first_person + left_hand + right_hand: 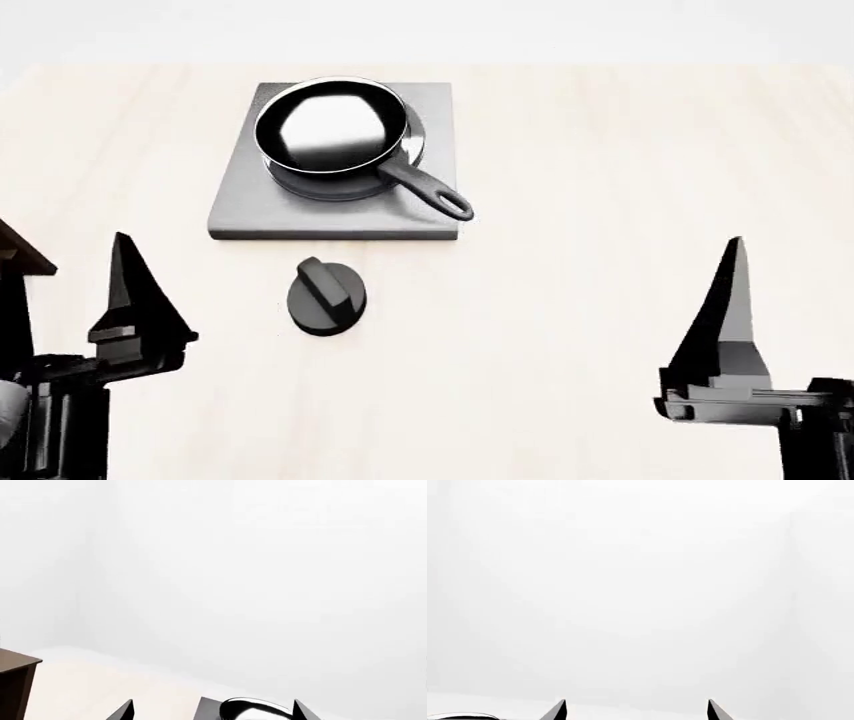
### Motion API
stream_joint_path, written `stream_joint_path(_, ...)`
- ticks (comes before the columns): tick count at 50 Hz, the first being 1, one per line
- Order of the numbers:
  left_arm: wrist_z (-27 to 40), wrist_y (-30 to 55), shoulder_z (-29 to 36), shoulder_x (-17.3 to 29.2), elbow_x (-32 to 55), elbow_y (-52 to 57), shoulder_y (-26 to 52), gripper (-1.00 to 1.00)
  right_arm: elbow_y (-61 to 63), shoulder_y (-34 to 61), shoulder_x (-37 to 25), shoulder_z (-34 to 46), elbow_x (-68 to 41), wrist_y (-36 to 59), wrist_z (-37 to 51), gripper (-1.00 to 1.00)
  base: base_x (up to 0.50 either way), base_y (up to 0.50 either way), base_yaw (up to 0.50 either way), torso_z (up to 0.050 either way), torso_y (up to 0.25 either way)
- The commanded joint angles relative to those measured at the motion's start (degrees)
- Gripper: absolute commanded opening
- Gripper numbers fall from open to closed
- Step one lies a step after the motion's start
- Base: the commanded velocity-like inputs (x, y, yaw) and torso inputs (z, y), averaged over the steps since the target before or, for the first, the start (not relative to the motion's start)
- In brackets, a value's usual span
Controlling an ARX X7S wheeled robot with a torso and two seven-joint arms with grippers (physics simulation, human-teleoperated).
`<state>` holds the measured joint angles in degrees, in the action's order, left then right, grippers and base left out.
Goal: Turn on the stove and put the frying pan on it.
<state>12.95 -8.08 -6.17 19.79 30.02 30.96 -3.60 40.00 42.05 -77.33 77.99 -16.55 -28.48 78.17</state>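
Both grippers hang low over the bench, fingers spread, holding nothing. Left gripper (134, 300) is nearer the knob (326, 296); the frying pan (334, 130) sits on the stove (240, 215), handle pointing front-right.

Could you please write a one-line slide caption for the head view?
Frying pan sits on the stove burner, knob in front, both grippers held back and empty.

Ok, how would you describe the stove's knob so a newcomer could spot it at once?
Start at the grey square stove near the far middle of the light wooden table, with the frying pan on its burner. Just in front of its near edge, on the bare table, sits the knob: a small round black disc with a raised ridge, separate from the slab.
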Motion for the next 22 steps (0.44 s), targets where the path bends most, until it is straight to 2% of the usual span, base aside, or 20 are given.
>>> stream_joint_path(1,-3.0,-8.9,-3.1,-1.4,0.8,1.5,-2.9,1.00,3.4,-15.7,-5.1,-11.8,13.6,-3.1,11.8,1.00,0.00,0.00,0.00,0.000,0.000)
stream_joint_path(4,-4.0,-11.6,-4.1,-2.0,2.2,1.7,-3.6,1.00,3.8,-39.8,-3.3,-36.3,17.0,-3.1,11.8,1.00,0.00,0.00,0.00,0.000,0.000)
stream_joint_path(5,-4.5,-13.1,-4.5,-2.4,2.2,1.9,-3.9,1.00,3.4,-47.7,-3.3,-44.4,18.9,-7.2,11.8,1.00,0.00,0.00,0.00,0.000,0.000)
stream_joint_path(9,-6.7,-17.6,-4.5,-4.0,-1.7,1.0,-4.6,1.00,2.0,-67.1,-1.5,-64.9,19.4,-17.4,11.7,1.00,0.00,0.00,0.00,0.000,0.000)
stream_joint_path(10,-6.9,-18.1,-4.5,-4.1,-2.0,0.9,-4.7,1.00,2.1,-71.0,-0.8,-69.3,19.6,-17.3,11.6,1.00,0.00,0.00,0.00,0.000,0.000)
stream_joint_path(14,-7.0,-19.4,-5.3,-3.9,0.6,1.8,-5.1,1.00,4.5,-77.1,3.6,-76.7,23.9,-11.2,10.5,1.00,0.00,0.00,0.00,0.000,0.000)
stream_joint_path(17,-6.8,-20.1,-5.9,-4.1,1.2,2.0,-5.1,1.00,4.6,-81.5,7.0,-83.1,24.7,-13.1,10.4,1.00,0.00,0.00,0.00,0.000,0.000)
stream_joint_path(22,-6.5,-20.8,-6.4,-4.3,2.0,2.1,-5.1,1.00,4.6,-82.7,10.3,-86.0,24.9,-13.3,9.0,1.00,0.00,0.00,0.00,0.000,0.000)
